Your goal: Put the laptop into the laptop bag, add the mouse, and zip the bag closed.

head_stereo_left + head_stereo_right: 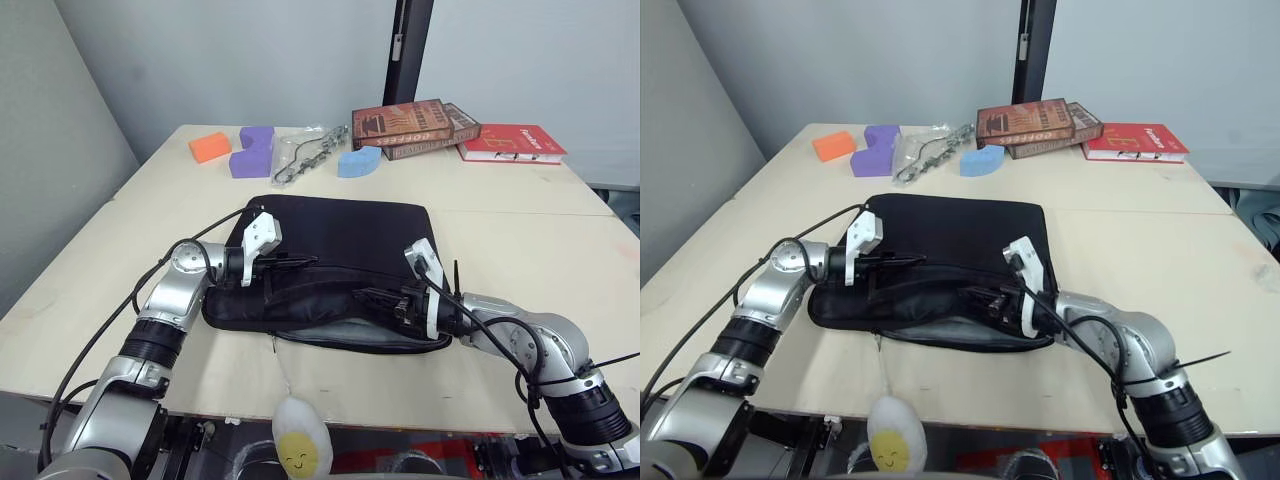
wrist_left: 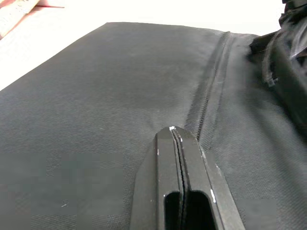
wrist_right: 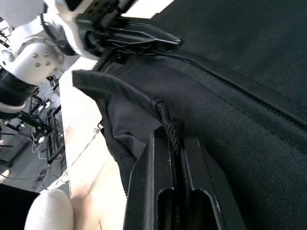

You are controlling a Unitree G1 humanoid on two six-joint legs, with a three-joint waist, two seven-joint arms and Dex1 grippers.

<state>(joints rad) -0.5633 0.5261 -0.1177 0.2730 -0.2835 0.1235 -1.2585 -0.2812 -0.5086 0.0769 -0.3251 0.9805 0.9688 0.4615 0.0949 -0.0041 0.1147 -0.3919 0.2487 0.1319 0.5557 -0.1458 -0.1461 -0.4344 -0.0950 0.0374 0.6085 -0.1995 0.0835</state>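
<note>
Right hand (image 3: 173,143) is clamped on the edge of the bag's opening, left hand (image 2: 175,139) closed flat on the laptop bag (image 1: 340,235); edge could slip mid-pull.

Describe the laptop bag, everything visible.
The laptop bag is a flat black rectangle of woven fabric lying near the table's front edge. A zipper line runs along its top panel. The near edge gapes, showing a grey strip inside. The left gripper, fingers shut, rests on the fabric by the zipper. The right gripper is shut on the black fabric edge of the opening at the near side.
</note>
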